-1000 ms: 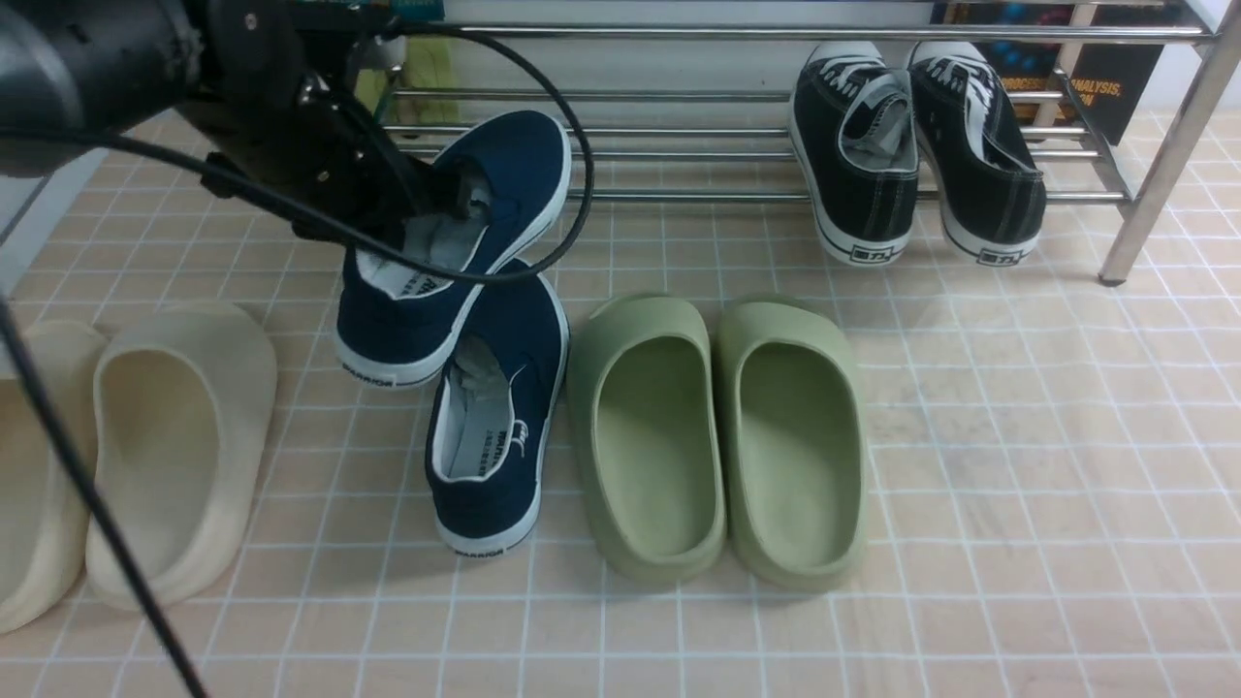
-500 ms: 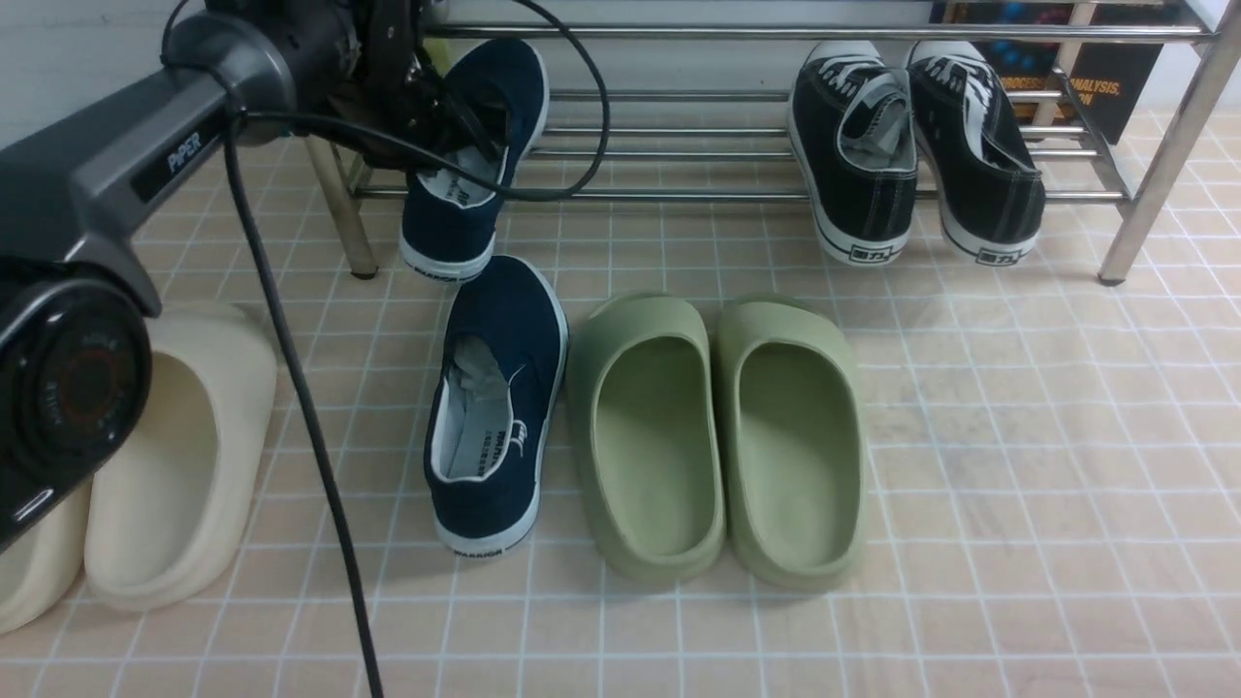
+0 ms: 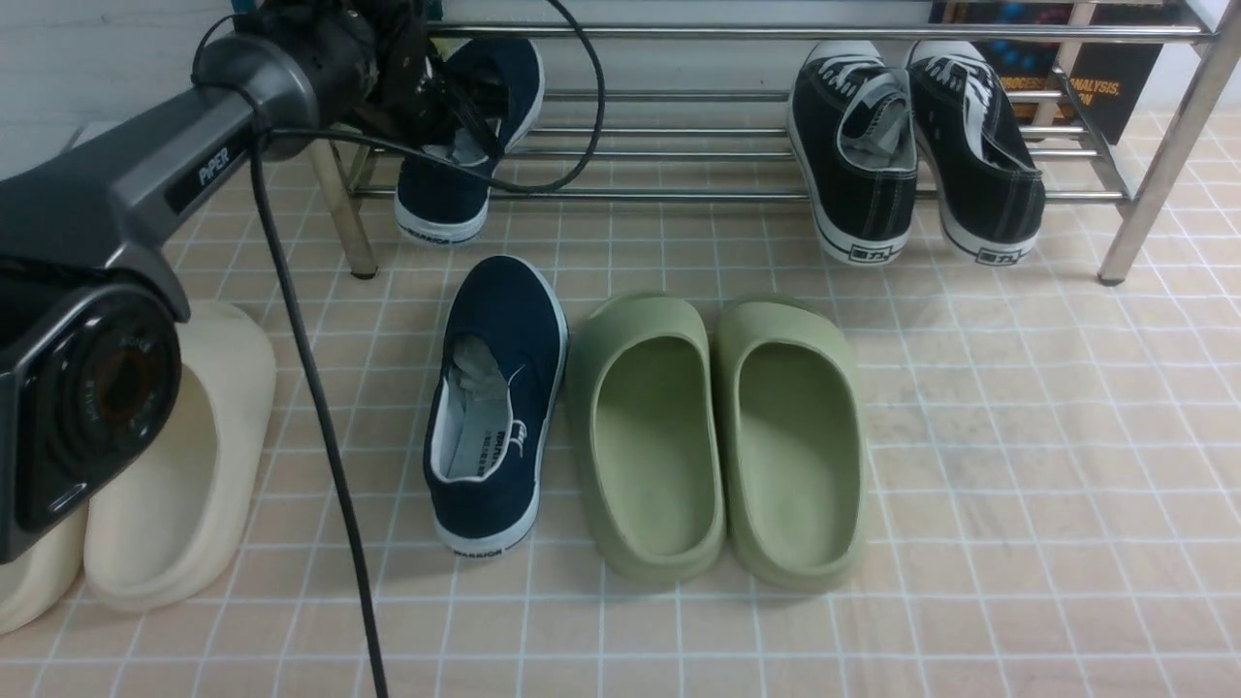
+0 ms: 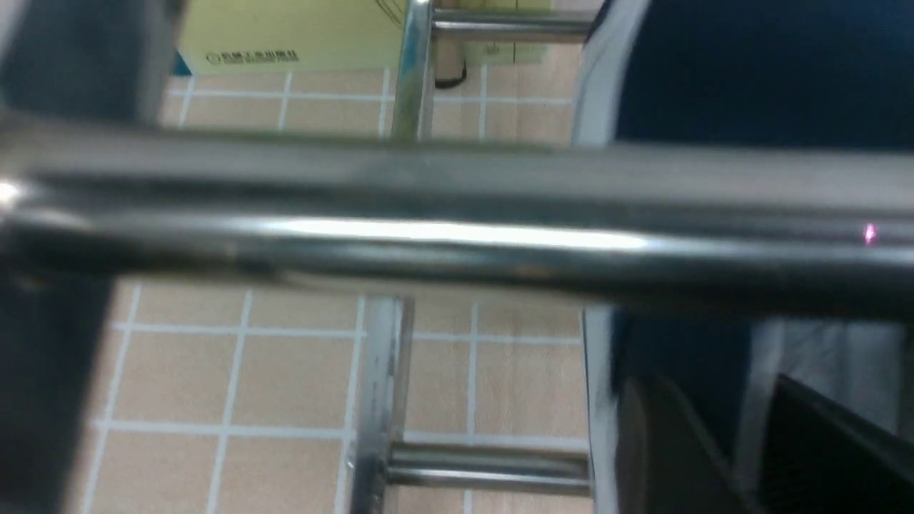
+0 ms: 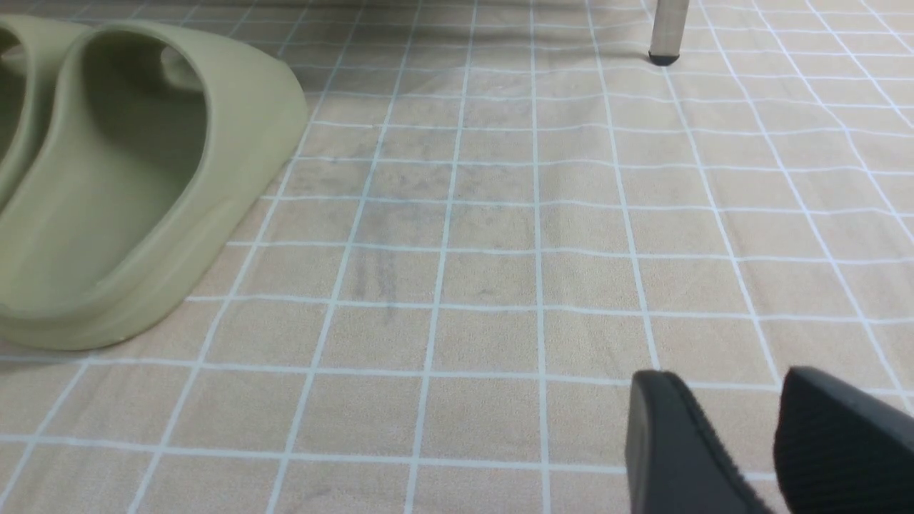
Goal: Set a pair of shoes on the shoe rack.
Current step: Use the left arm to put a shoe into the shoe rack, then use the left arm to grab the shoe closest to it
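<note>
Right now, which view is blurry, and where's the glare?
Left wrist view: the shoe rack tube crosses the frame out of focus with a glare streak, the navy shoe soft; front and right wrist views: sharp, the green slide crisp.

moved: we carried one navy shoe (image 3: 436, 199) from above its mate (image 3: 504, 388) onto the shoe rack (image 3: 679, 194), left end | heel now overhangs the front tube | left gripper (image 3: 461, 107) went forward with it
</note>
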Available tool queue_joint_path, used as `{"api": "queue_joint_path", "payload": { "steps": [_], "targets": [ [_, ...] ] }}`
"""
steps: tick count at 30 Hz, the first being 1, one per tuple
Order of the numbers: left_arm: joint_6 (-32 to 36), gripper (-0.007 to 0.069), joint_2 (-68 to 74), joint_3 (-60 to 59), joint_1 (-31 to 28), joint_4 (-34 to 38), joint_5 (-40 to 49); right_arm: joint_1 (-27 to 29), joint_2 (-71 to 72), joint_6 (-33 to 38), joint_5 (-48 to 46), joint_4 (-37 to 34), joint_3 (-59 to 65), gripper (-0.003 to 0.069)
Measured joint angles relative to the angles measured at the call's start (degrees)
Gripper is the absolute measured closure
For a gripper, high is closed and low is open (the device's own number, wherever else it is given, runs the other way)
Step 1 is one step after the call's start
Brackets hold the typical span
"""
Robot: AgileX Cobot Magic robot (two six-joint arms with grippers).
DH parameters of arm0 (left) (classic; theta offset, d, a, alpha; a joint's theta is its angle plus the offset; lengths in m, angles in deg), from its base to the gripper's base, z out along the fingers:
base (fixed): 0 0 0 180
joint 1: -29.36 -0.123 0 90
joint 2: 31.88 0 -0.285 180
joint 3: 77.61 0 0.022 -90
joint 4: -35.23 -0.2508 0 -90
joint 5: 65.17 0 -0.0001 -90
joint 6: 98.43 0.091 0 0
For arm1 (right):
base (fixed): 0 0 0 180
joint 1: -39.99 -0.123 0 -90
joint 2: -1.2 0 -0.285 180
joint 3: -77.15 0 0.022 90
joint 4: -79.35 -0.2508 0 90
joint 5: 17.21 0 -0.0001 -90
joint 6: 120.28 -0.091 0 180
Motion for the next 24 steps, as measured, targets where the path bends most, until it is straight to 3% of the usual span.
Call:
{"api": "queue_joint_path", "payload": {
  "steps": [4, 7, 17, 20, 24],
  "targets": [
    [-0.1, 0.0312, -0.6, 0.2, 0.0, -0.5, 0.6, 0.0, 0.0, 0.0, 0.0, 0.0, 0.0, 0.0421],
    [0.3, 0.0286, -3.8, 0.2, 0.9, -0.2, 8.2, 0.0, 0.0, 0.0, 0.0, 0.0, 0.0, 0.0421],
    [16.4, 0.0303, -28.2, 0.6, 5.5, -0.5, 36.5, 0.0, 0.0, 0.0, 0.0, 0.0, 0.0, 0.0421],
    [17.1, 0.0305, -32.4, -0.8, 5.3, 1.0, 37.5, 0.0, 0.0, 0.0, 0.0, 0.0, 0.0, 0.0421],
    [17.2, 0.0304, -38.4, -11.1, 5.4, 8.6, 37.5, 0.0, 0.0, 0.0, 0.0, 0.0, 0.0, 0.0421]
  ]
}}
